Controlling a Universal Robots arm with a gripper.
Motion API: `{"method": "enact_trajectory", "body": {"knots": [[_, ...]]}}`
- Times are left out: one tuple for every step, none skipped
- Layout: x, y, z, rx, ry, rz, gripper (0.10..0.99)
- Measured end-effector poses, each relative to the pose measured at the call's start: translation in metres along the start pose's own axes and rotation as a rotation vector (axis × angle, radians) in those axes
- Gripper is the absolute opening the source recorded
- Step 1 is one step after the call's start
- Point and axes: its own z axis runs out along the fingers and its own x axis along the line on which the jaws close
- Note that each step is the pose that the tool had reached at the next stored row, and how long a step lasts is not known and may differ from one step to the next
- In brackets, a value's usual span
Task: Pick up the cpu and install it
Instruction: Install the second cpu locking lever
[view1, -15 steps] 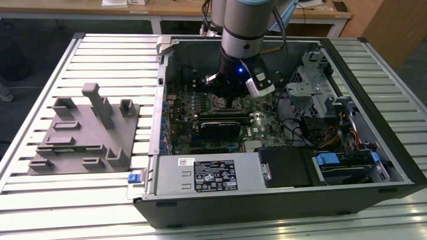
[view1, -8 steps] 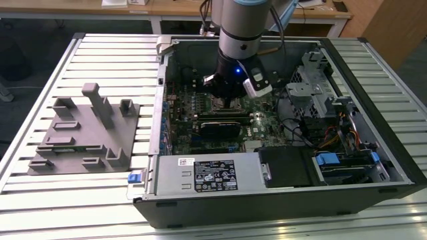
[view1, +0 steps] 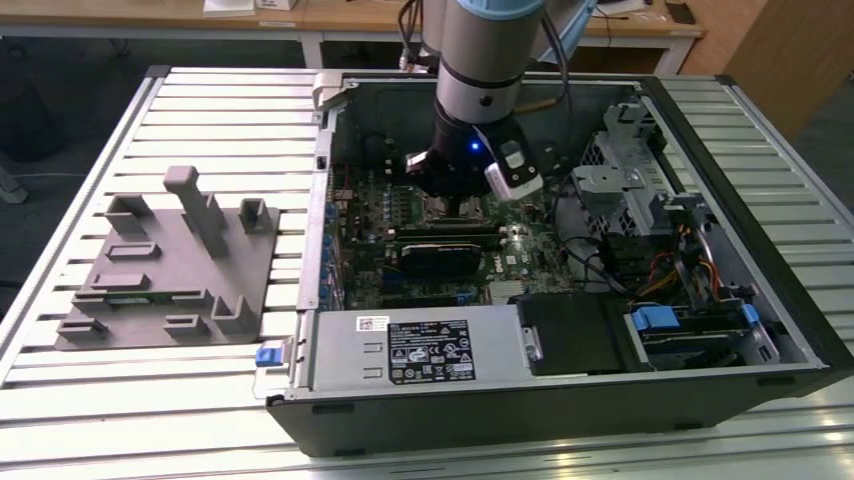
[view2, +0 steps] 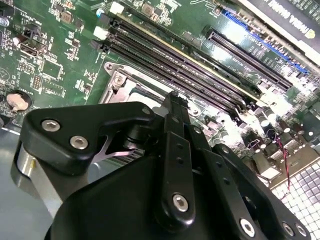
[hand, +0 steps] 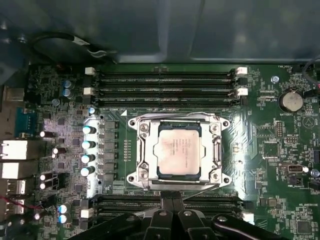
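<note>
The cpu (hand: 177, 150), a small square chip with a silver-grey top, lies flat inside the metal socket frame (hand: 139, 150) on the green motherboard (hand: 265, 150). My gripper (hand: 172, 196) hangs just above the board beside the socket, between it and a bank of memory slots. Its two black fingers (view2: 176, 107) are pressed together with nothing between them. In the exterior view the gripper (view1: 461, 200) reaches down into the open computer case (view1: 561, 400). In the second wrist view a corner of the socket frame (view2: 120, 80) shows past the gripper body.
Memory slots (hand: 165, 82) run along both sides of the socket. A grey tray (view1: 160, 270) with upright blocks sits on the slatted table at the exterior view's left. Drive cages and cables (view1: 654, 230) crowd the case at the exterior view's right.
</note>
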Motion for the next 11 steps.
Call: {"method": "enact_trajectory", "body": {"knots": [[0.0008,-0.0009,0.0000,-0.002,0.0000,0.000,0.106],[0.0020,-0.0018,0.0000,-0.004,0.0000,0.000,0.106],[0.0033,-0.0025,-0.0001,-0.006,0.0000,0.000,0.106],[0.0046,-0.0031,-0.0001,-0.008,0.0000,0.000,0.106],[0.0061,-0.0037,-0.0001,-0.010,0.0000,0.000,0.106],[0.0074,-0.0042,-0.0001,-0.015,0.0001,0.000,0.106],[0.0084,-0.0047,-0.0001,-0.019,0.0001,0.000,0.106],[0.0094,-0.0052,-0.0001,-0.024,0.0001,-0.001,0.106],[0.0100,-0.0057,0.0000,-0.028,0.0002,-0.001,0.106],[0.0102,-0.0060,0.0008,-0.030,0.0001,-0.001,0.106],[0.0103,-0.0062,0.0019,-0.031,0.0000,-0.001,0.106]]}}
